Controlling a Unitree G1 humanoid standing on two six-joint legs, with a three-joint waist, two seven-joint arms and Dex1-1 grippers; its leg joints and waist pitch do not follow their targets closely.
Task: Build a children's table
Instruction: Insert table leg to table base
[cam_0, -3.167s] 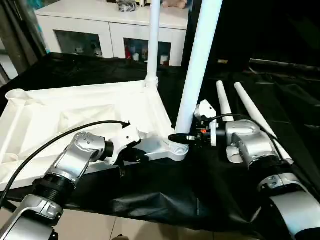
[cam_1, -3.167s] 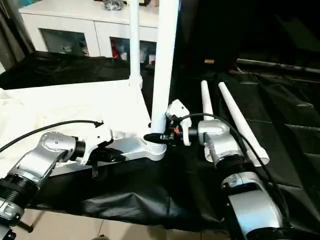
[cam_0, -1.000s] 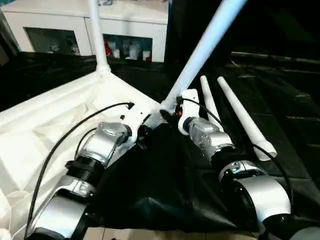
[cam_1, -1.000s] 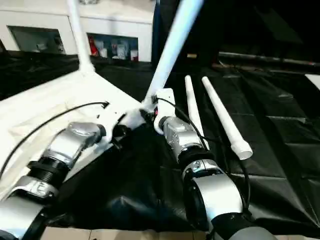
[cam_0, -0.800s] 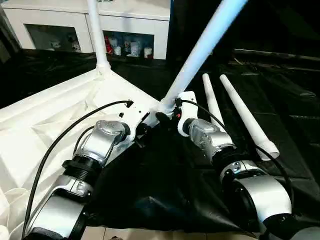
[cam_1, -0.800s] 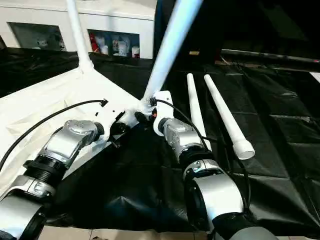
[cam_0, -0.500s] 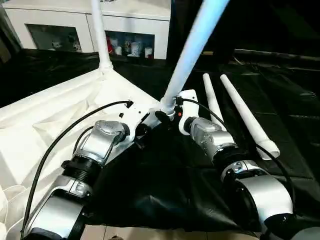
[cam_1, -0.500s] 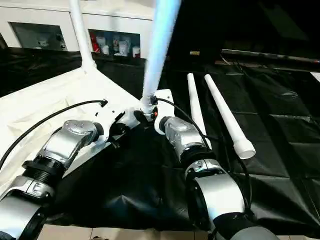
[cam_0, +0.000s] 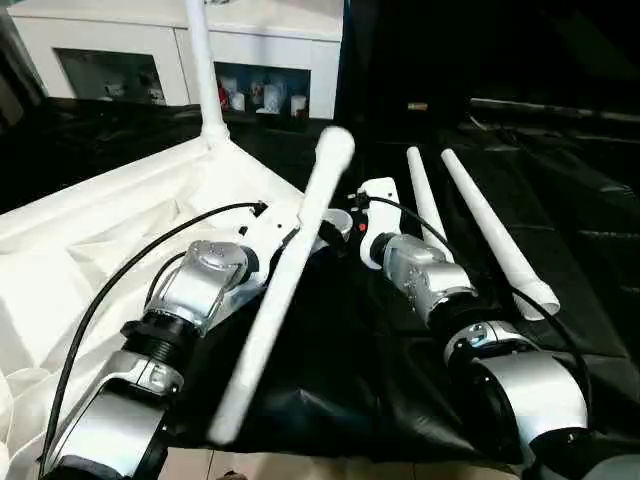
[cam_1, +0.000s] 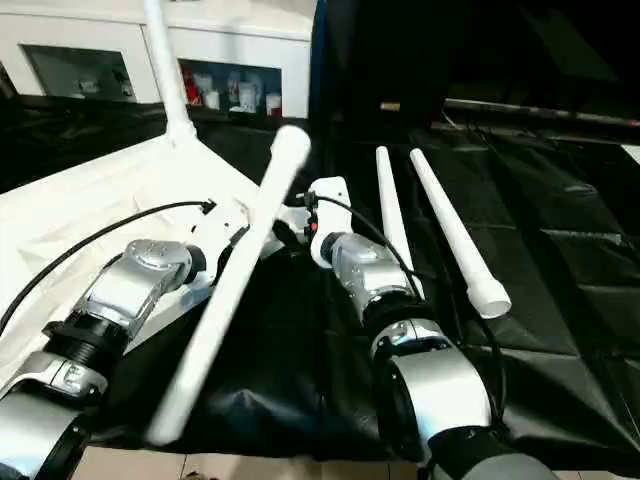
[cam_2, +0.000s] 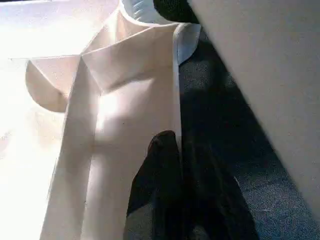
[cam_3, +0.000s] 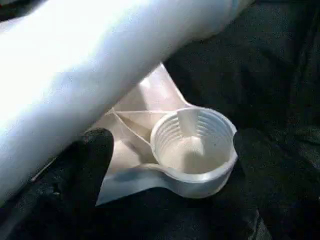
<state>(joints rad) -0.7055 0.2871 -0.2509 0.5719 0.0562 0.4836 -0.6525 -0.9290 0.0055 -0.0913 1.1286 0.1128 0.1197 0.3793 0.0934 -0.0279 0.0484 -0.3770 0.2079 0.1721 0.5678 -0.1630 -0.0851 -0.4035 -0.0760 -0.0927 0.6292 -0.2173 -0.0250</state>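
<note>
- White plastic children's table top (cam_0: 90, 240) lies upside down, ribbed underside up, on the black sheet-covered table (cam_0: 560, 210), on the robot's left side.
- One long round white tube leg (cam_0: 205, 85) stands upright in the top's far corner socket.
- A second white tube leg (cam_0: 285, 285) slants across the middle of the scene, blurred, its rounded end up near the near corner of the top and its other end low toward the front edge of the black sheet; it crosses in front of the left gripper. Cannot tell what it rests on.
- The near corner's round ribbed socket (cam_3: 195, 145) is empty, as the right wrist view shows; the slanted leg passes just beside it, not in it.
- Two more white tube legs (cam_0: 490, 235) lie side by side on the black sheet to the right of the right arm, apart from the top.
- Left gripper (cam_2: 172, 175): black fingers pressed together, lying against the outer rim of the table top near that corner socket; nothing between them.
- Right gripper (cam_3: 170, 155): black fingers spread wide, one on each side of the empty socket, not pinching it.
- White cabinet with glass-fronted compartments (cam_0: 270, 60) stands beyond the table; small objects sit behind the glass, too small to name.
- No brand, label or writing can be read anywhere.
</note>
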